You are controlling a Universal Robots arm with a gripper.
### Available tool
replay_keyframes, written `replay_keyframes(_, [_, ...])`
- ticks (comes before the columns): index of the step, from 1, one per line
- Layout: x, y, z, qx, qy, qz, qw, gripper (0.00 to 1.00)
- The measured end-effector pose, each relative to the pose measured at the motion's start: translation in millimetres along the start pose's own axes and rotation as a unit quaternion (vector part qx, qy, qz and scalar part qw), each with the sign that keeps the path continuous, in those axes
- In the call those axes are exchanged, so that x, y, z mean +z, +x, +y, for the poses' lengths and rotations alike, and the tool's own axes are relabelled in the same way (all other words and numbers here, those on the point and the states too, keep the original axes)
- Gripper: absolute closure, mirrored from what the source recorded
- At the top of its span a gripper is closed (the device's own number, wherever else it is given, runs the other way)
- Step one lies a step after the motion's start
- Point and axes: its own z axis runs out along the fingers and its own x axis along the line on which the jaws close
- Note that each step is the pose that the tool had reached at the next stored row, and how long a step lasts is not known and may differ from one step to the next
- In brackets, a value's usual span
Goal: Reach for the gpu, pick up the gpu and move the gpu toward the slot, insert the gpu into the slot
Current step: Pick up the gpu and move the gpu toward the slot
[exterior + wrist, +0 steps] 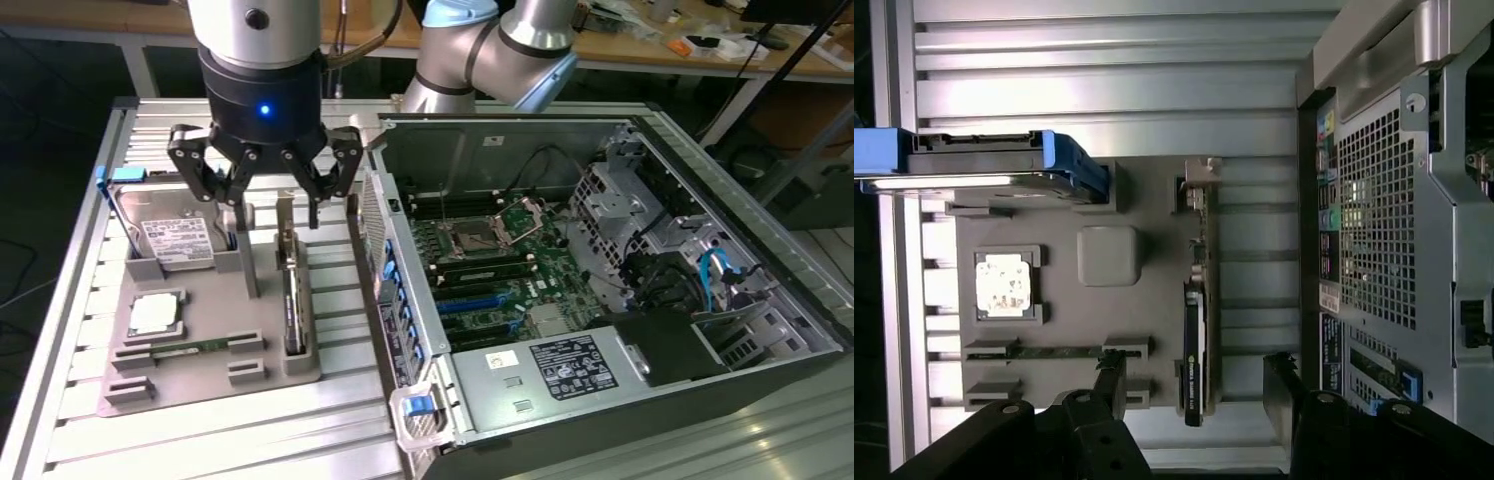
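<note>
The gpu [291, 300] stands on edge in a grey holder tray [200, 385] on the exterior view's left, slim and dark with a silvery bracket at its far end. My gripper [271, 215] hangs open just above the card's far end, touching nothing. In the wrist view the gpu [1196, 320] runs edge-on in line with the gap of the gripper [1196, 390], whose black fingers [1109, 385] stand wide on either side of it. The blue slot [470, 300] lies on the green motherboard [534, 265] inside the open computer case.
On the tray also sit a silver hard drive [167, 240], a square processor chip [156, 315] and a memory stick [187, 348]. The open case [747, 330] stands at the exterior view's right, its rear wall [1384, 230] close beside the tray.
</note>
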Motion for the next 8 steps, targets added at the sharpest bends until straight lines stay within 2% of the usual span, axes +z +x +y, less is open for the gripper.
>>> replay_keyframes(5, [6.5, -0.1, -2.7, 0.0, 0.0026, 0.0, 1.0, 0.34])
replay_keyframes(8, [13.8, -0.1, -4.2, 0.0, 0.0026, 0.0, 1.0, 0.34])
